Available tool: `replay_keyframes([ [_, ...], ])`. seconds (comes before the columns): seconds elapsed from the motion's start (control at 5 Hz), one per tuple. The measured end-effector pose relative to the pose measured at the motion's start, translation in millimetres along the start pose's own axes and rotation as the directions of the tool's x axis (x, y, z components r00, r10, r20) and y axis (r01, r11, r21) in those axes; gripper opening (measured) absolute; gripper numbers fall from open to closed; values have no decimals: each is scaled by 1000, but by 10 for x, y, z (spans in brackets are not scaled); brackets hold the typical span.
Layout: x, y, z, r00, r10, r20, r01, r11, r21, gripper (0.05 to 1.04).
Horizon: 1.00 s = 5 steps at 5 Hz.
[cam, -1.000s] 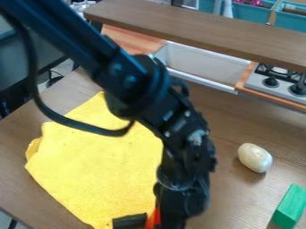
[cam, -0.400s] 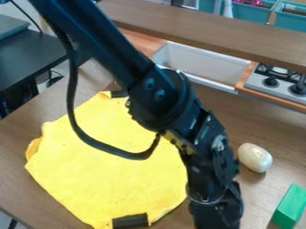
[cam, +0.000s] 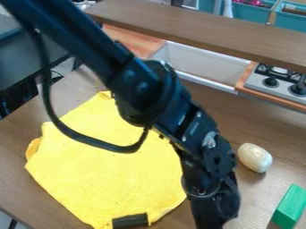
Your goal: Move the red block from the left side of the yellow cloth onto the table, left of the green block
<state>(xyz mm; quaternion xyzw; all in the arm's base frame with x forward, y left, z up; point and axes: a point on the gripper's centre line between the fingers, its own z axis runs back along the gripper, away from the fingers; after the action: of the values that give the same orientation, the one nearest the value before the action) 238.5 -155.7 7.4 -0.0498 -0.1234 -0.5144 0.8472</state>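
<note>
Camera view: black pincer [cam: 216, 220] low in the scene, at the bottom edge, just beside the yellow cloth's [cam: 108, 174] lower right side. Cannot tell whether it is apart or together, nor what it holds or touches. Cloth: soft, fuzzy, roughly many-sided, spread on the brown wood-grain worktop [cam: 257, 197], left fold doubled over; dark block-like piece [cam: 130, 220] at its bottom edge. Right of arm: smooth, pale oval object [cam: 254, 157]; nearer the corner, green rectangular block [cam: 289, 206]. Behind: whitish basin [cam: 200, 64], stove with black knobs [cam: 276, 82], teal bins [cam: 254, 14], one with pinkish contents.
</note>
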Motion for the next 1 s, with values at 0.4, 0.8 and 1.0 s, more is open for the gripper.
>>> replay_keyframes([
  [0.4,-382,259,495,978,107,-180,-99,994,51,1001],
  [0.8,-989,916,1147,818,548,-177,-478,817,322,1001],
  [1.0,-954,891,1138,823,541,-173,-474,822,316,1001],
])
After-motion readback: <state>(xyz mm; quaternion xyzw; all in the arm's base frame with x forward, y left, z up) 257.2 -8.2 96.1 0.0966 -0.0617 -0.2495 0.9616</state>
